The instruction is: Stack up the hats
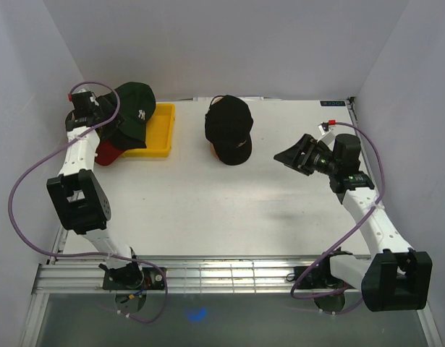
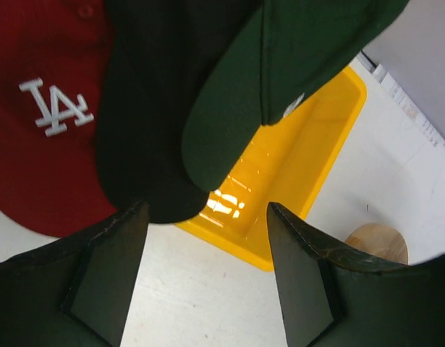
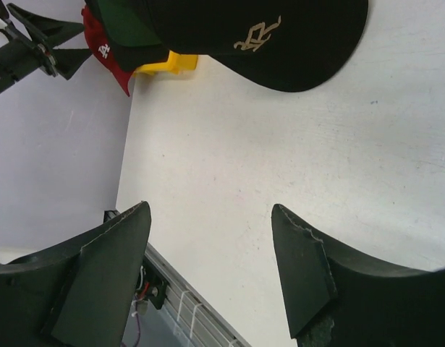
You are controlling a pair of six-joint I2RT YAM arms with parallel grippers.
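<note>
Now the black fabric baseball cap (image 1: 229,124) lies just left of the right gripper (image 1: 286,155), fingers spread and empty, far nearer than the equally spread left gripper (image 2: 208,208)

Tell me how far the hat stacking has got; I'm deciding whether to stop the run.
Done: a pile sits at the far left by the yellow tray, with the green cap over a black cap over a red cap. In hand: nothing, as the left gripper and right gripper are both open and empty. Left: the lone black cap mid-table sits apart from the pile.
</note>
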